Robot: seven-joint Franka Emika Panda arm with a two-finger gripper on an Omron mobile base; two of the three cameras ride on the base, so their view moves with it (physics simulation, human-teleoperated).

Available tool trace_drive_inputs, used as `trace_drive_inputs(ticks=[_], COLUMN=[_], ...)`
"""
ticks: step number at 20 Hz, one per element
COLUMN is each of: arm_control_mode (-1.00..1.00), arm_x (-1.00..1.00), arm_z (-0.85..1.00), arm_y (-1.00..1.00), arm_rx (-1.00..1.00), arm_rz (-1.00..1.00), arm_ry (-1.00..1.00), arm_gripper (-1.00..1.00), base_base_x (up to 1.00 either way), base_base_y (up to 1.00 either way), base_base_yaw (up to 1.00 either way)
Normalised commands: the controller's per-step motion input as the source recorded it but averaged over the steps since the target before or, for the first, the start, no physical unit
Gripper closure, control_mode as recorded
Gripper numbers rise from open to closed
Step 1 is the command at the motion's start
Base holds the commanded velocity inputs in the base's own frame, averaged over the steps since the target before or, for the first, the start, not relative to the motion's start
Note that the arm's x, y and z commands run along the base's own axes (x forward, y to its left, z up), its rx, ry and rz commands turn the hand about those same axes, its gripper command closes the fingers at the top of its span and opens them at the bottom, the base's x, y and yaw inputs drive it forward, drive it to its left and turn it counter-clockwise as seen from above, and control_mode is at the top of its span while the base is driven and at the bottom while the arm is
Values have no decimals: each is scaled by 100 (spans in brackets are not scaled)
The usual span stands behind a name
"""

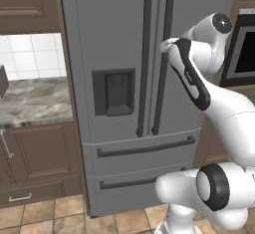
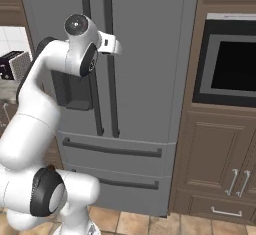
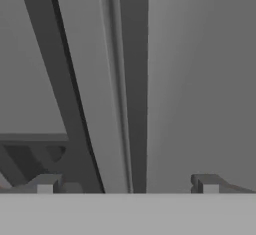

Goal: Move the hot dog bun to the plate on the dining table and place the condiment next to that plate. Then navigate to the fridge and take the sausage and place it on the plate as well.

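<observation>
The robot stands in front of the fridge (image 1: 134,78), both doors shut, so by my reading the fetching of the sausage is the step in hand and the door has not yet been opened; whether the bun and ketchup were already dealt with cannot be judged from here.

Going left to right in the left base view: a marble-topped counter (image 1: 32,101) with brown cabinets below and white tiles behind, then the tall grey fridge with its water dispenser (image 1: 113,91), then the two long black handles, the left handle (image 1: 145,58) and the right handle (image 1: 163,58), side by side at the door seam. Two drawers run below. To the right of the fridge sits a built-in oven (image 2: 230,64) in brown cabinetry, over a tiled floor.

The pincer (image 3: 127,184) has its two tips spread wide apart, holding nothing. In the hand view it faces the right handle (image 3: 134,79), which lies between the tips; how near it is I cannot tell.
</observation>
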Motion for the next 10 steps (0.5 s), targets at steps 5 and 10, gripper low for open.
trace_drive_inputs(ticks=[5, 10], arm_control_mode=[-100, -100], arm_x=[46, 48], arm_z=[-5, -12], arm_y=[-4, -3], arm_rx=[-1, 0], arm_rz=[0, 0], arm_ry=[0, 0], arm_gripper=[-100, -100], base_base_x=[0, 0], base_base_y=[0, 0], base_base_yaw=[0, 0])
